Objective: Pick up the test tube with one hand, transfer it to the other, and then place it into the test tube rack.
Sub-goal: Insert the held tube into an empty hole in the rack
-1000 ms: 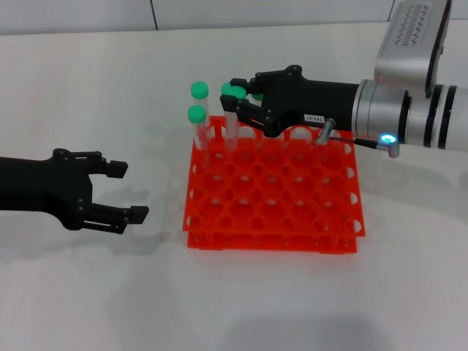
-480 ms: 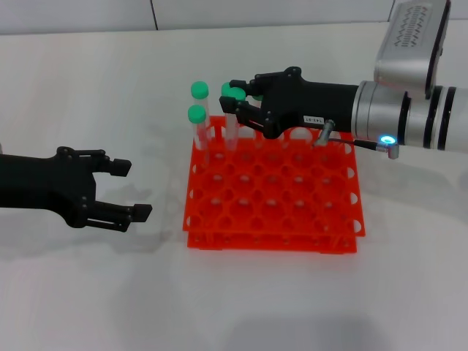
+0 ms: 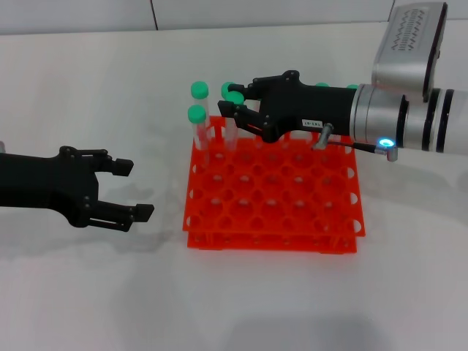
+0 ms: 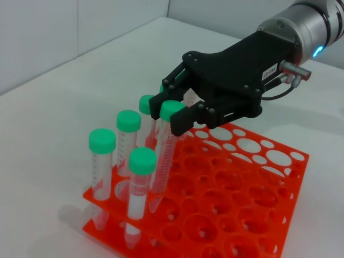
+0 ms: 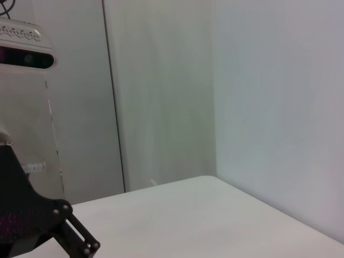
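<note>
- Head view: the right gripper [image 3: 235,111], white-labelled with unreadable print, has its fingers clamped on the test tube [image 3: 232,121], clear and green-capped, at the test tube rack [image 3: 274,191]'s far-left holes. The left gripper [image 3: 131,189] hovers open, well apart.
- Left wrist view: the tube tilts, its tip inside a rack hole.
- Right wrist view: walls, table, the left gripper and a camera unit show.

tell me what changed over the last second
The right gripper, shut on a green-capped tube, drifted slightly toward the rack's front, tilting the tube. The left gripper crept a little toward the rack, open and empty. The rack and its other tubes stayed put.
</note>
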Controlling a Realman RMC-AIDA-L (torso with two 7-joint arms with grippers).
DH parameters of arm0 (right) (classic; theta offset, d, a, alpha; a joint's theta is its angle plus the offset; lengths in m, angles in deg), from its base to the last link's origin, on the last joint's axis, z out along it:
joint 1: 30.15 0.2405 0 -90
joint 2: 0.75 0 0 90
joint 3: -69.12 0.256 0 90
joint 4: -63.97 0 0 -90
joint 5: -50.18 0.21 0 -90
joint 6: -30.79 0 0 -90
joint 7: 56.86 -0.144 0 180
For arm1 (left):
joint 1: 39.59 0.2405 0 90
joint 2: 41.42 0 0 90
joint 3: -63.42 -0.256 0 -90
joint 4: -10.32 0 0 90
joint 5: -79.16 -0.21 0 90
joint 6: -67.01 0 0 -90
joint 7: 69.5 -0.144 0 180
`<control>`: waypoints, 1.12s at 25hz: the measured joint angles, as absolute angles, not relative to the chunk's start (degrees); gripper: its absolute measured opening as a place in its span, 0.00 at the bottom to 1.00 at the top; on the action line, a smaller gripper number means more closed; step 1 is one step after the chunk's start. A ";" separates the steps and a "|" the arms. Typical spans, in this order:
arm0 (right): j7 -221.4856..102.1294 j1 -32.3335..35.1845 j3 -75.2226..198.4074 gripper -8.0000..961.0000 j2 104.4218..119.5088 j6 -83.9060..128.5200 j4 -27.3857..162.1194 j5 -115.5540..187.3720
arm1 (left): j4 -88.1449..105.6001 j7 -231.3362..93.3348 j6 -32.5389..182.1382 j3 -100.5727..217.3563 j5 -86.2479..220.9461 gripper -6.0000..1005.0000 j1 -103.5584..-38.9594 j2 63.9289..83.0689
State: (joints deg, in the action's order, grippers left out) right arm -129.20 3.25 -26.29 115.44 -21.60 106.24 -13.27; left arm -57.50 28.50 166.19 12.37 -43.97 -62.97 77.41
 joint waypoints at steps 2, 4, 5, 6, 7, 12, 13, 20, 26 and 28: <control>-129.20 3.25 -26.39 0.28 115.44 -21.58 106.22 -13.28 | -57.23 28.50 166.16 12.36 -43.97 0.89 -63.05 77.40; -129.20 3.25 -26.62 0.28 115.44 -21.43 106.18 -13.28 | -56.72 28.50 166.13 12.36 -44.04 0.89 -63.32 77.36; -129.20 3.25 -26.73 0.28 115.44 -21.32 106.17 -13.28 | -56.46 28.50 166.09 12.36 -44.21 0.89 -63.51 77.34; -129.20 3.25 -26.81 0.28 115.44 -21.25 106.16 -13.28 | -56.37 28.50 166.09 12.36 -44.30 0.89 -63.58 77.34; -129.20 3.25 -26.91 0.28 115.44 -21.20 106.16 -13.28 | -56.27 28.50 166.08 12.36 -44.43 0.89 -63.67 77.33; -129.20 3.32 -27.00 0.30 115.44 -21.14 106.16 -13.28 | -56.24 28.29 165.97 12.36 -44.52 0.89 -63.78 77.32; -129.20 3.36 -27.00 0.30 115.44 -21.13 106.16 -13.28 | -56.22 28.20 165.95 12.36 -44.53 0.89 -63.78 77.32; -129.51 4.14 -26.99 0.33 115.44 -21.07 105.57 -13.29 | -56.13 27.71 165.72 12.32 -44.58 0.89 -63.76 77.36; -129.70 4.99 -27.09 0.35 115.44 -21.19 104.63 -13.28 | -56.12 27.70 165.70 12.28 -44.59 0.89 -63.76 77.41; -129.72 5.04 -27.10 0.36 115.44 -21.22 104.63 -13.29 | -56.12 27.71 165.70 12.28 -44.59 0.89 -63.76 77.41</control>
